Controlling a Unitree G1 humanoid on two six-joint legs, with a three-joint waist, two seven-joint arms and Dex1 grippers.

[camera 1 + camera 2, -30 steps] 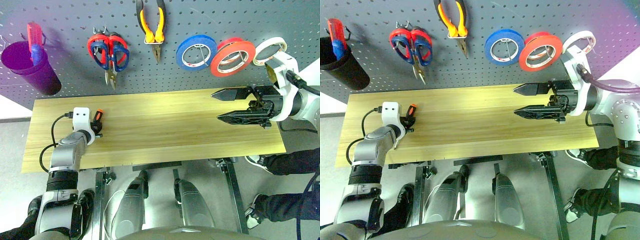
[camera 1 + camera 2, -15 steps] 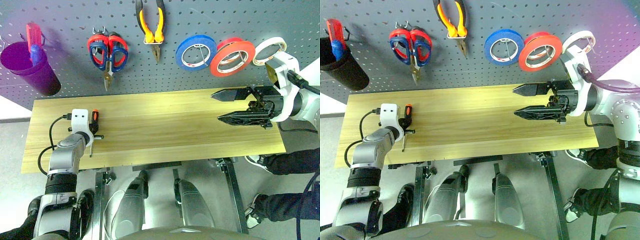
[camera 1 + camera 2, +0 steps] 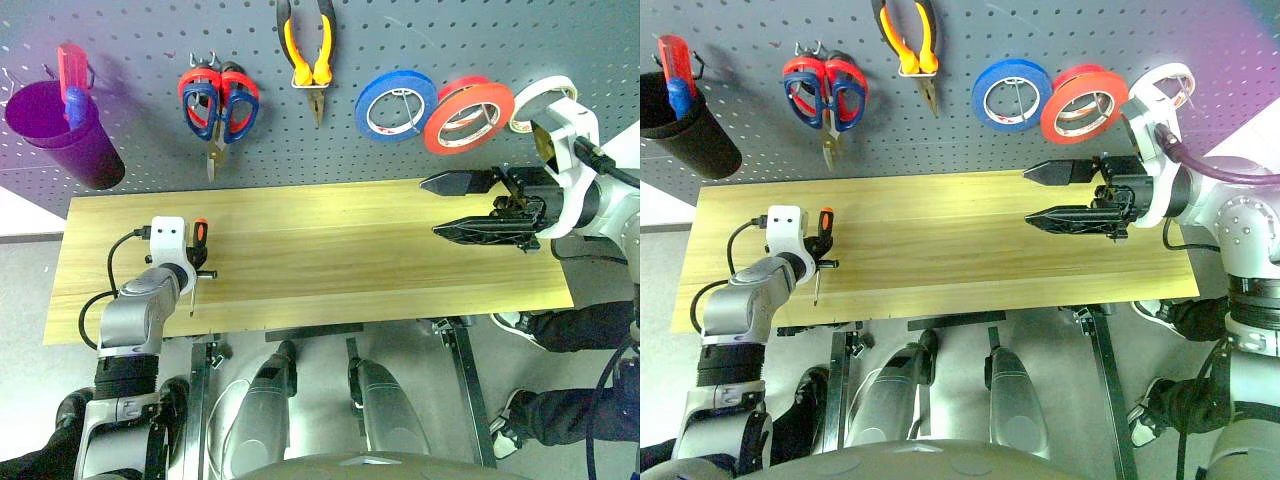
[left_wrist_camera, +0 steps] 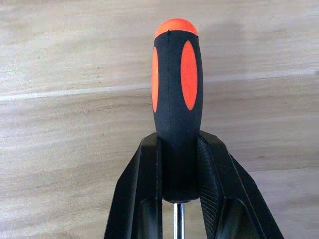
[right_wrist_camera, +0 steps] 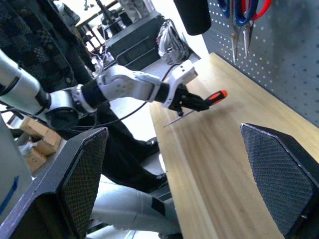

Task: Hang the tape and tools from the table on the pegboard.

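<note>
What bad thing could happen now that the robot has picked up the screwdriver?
The left tool pinches only the lower end of the screwdriver handle, so it might swivel or slip on the way up.

Its thin metal shaft sticks out back toward the robot, so it could catch the table edge.

The pegboard already holds scissors, pliers and tape rolls, so the screwdriver might bump one off its hook.
</note>
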